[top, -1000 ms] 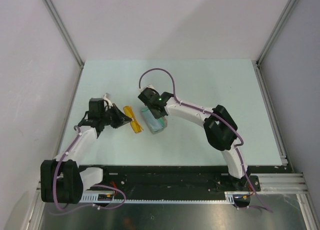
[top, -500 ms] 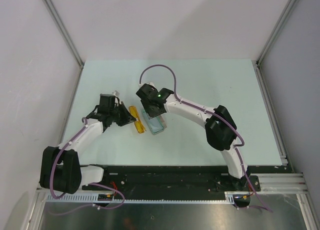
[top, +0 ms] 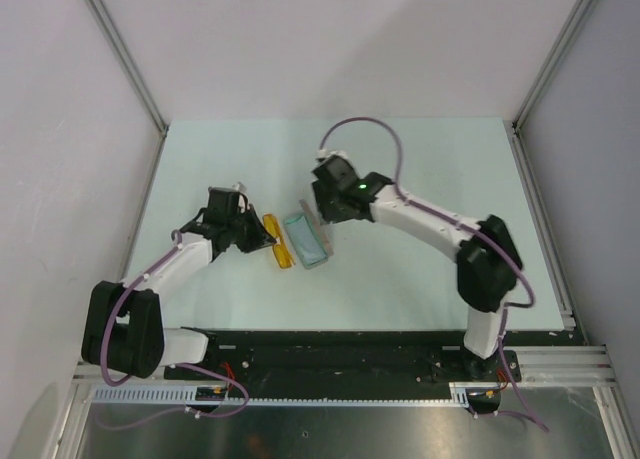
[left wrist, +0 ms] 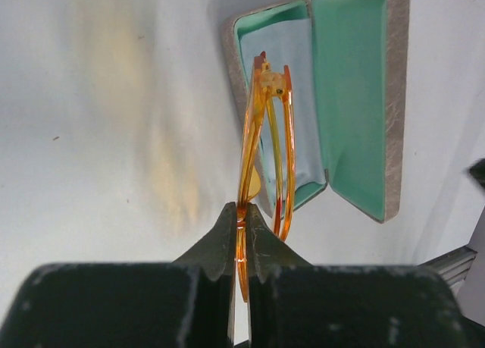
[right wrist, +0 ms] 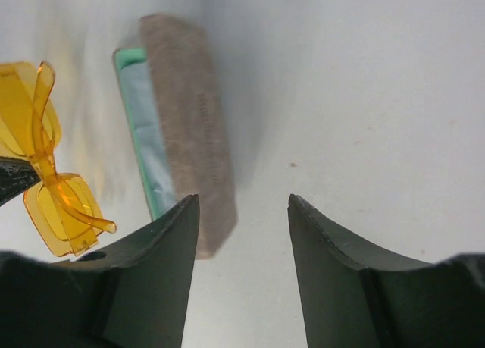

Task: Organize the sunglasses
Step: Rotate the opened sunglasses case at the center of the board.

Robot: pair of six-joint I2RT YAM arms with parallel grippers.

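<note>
Orange sunglasses (left wrist: 265, 136): where are they, and who has them? (R)

Left gripper (left wrist: 241, 211) is clamped on the frame edge, temples folded. The pair hangs edge-on at the left side of the open case (left wrist: 356, 98), not in it yet. Can't tell whether it touches the rim. (M)

Why edge-on? (R)

My guess: a thin pinch on the frame keeps the lenses untouched and lets the pair tip flat into the tray, onto the pale blue cloth (left wrist: 292, 98) lying there. (M)

Right side? (R)

Right gripper (right wrist: 242, 204) has its jaws apart with nothing between them, only bare desk (top: 420, 169) below. It is just beside the grey-beige lid. It is moving up and away from the case. (M)

Any branding? (R)

Faint stamped mark on the lid's outside in the right wrist view, too small to read. Nothing else written. (M)
</note>
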